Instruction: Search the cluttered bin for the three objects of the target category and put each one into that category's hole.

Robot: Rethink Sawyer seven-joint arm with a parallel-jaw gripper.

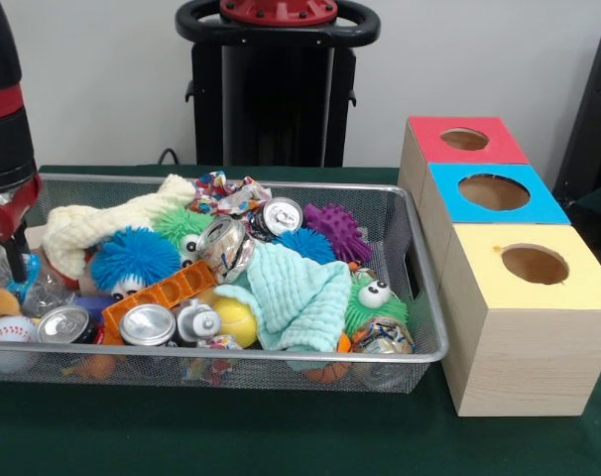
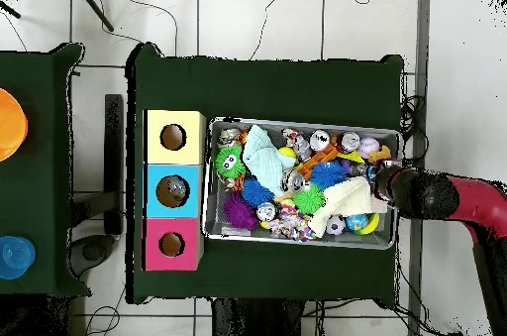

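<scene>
A wire mesh bin (image 1: 427, 297) holds a jumble of things. Several crushed silver cans lie in it, such as a can (image 1: 147, 324) at the front and another can (image 1: 281, 215) at the back. There is a baseball (image 1: 8, 342), a yellow ball (image 1: 234, 320), a blue fuzzy toy (image 1: 132, 260), a green fuzzy toy (image 1: 373, 302), a purple spiky ball (image 1: 338, 228), a mint cloth (image 1: 291, 293) and a cream cloth (image 1: 102, 223). My gripper (image 1: 13, 248) hangs low over the bin's left end; in the overhead view the gripper (image 2: 380, 181) sits at the bin's right end.
Three wooden boxes stand beside the bin, each with a round hole on top: a red box (image 1: 465, 139), a blue box (image 1: 494, 191) and a yellow box (image 1: 535, 264). An orange block (image 1: 162, 293) and a patterned rag (image 1: 226, 193) also lie in the bin.
</scene>
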